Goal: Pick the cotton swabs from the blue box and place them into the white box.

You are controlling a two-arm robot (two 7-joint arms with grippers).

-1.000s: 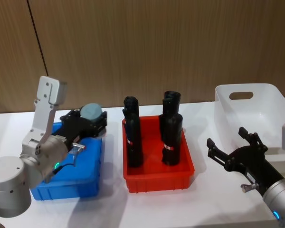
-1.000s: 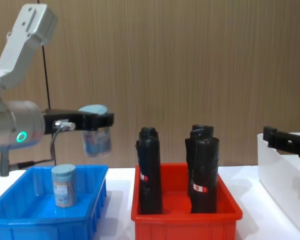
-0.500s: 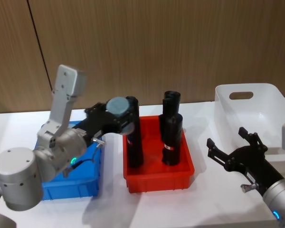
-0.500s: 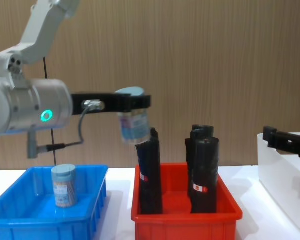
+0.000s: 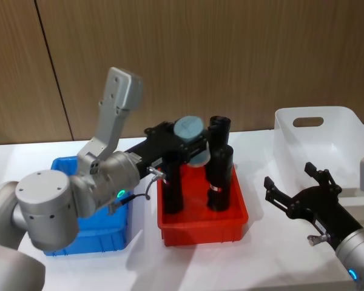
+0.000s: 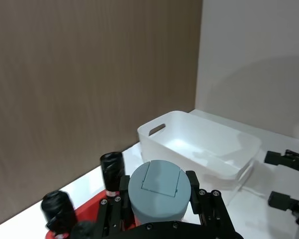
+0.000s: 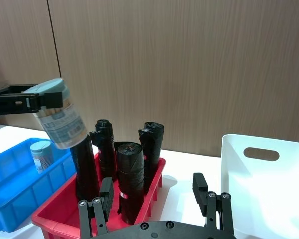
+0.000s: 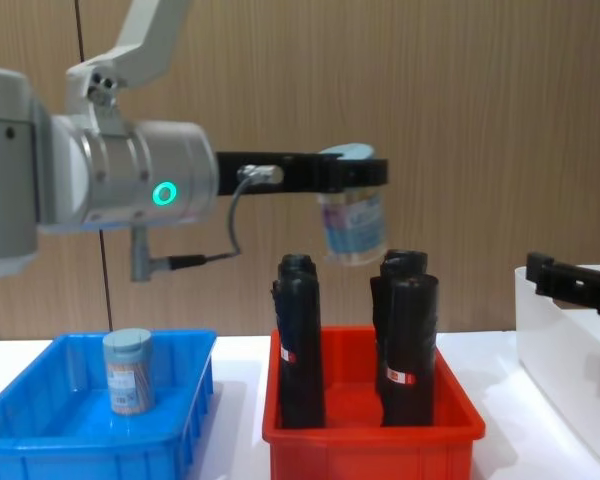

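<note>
Cotton swabs (image 8: pixel 351 226) — clamped by left gripper (image 8: pixel 351 171) — over red bin (image 8: pixel 370 442).

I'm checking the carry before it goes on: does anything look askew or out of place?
The cotton swab jar in the left pincer hangs tilted over the red bin, gripped at its lid. The other jar stands upright in the blue box. The right pincer hovers open beside the white box.
</note>
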